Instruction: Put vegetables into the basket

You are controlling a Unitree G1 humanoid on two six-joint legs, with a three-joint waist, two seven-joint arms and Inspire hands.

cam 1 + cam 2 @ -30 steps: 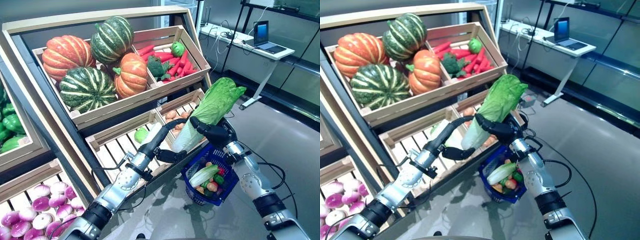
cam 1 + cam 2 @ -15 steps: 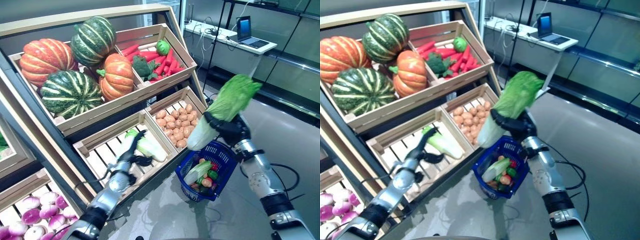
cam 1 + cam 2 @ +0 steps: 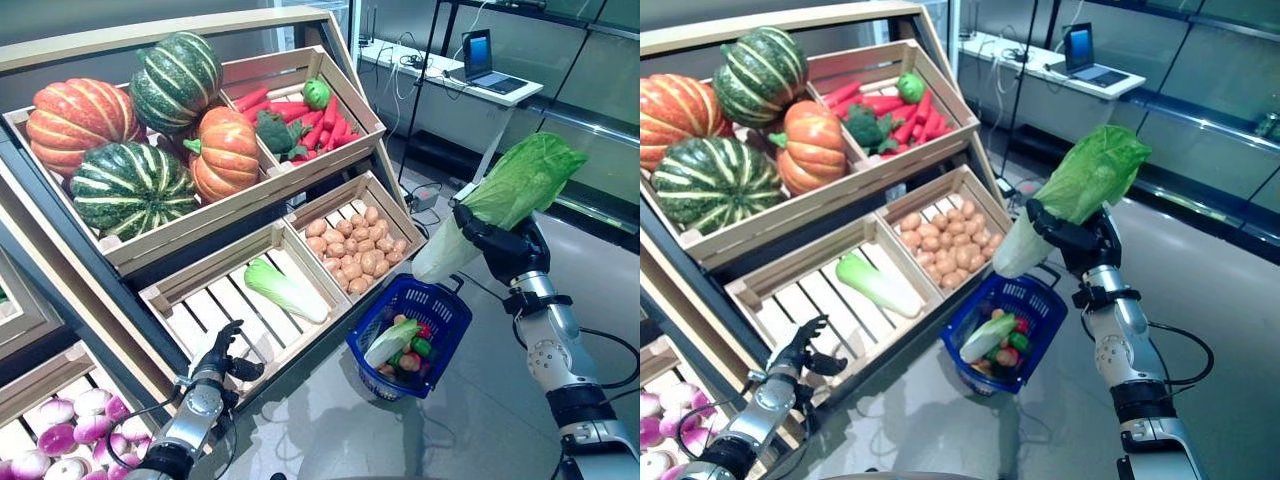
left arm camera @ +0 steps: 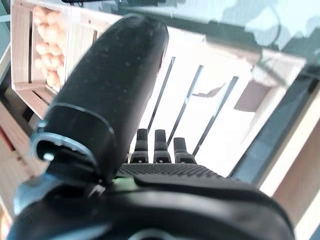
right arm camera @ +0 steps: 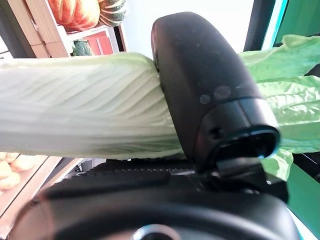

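My right hand (image 3: 503, 247) is shut on a large napa cabbage (image 3: 505, 198), held tilted in the air above and right of the blue basket (image 3: 441, 301). In the right wrist view the thumb (image 5: 210, 85) presses across the pale cabbage stalk (image 5: 75, 110). The basket stands on the floor and holds a smaller cabbage (image 3: 392, 342) and several small vegetables. My left hand (image 3: 221, 358) is low at the front edge of the slatted crate (image 3: 210, 320), its fingers relaxed and holding nothing. Another napa cabbage (image 3: 282, 290) lies in that crate.
The wooden stand carries pumpkins and squashes (image 3: 150, 120), carrots and broccoli (image 3: 300, 115), potatoes (image 3: 362, 250) and turnips (image 3: 60, 460) at lower left. A white desk with a laptop (image 3: 480, 55) stands behind, and grey floor lies right of the basket.
My left hand has drawn back from the crate's cabbage to the crate's front edge. My right hand has carried the big cabbage further right. The camera has shifted too.
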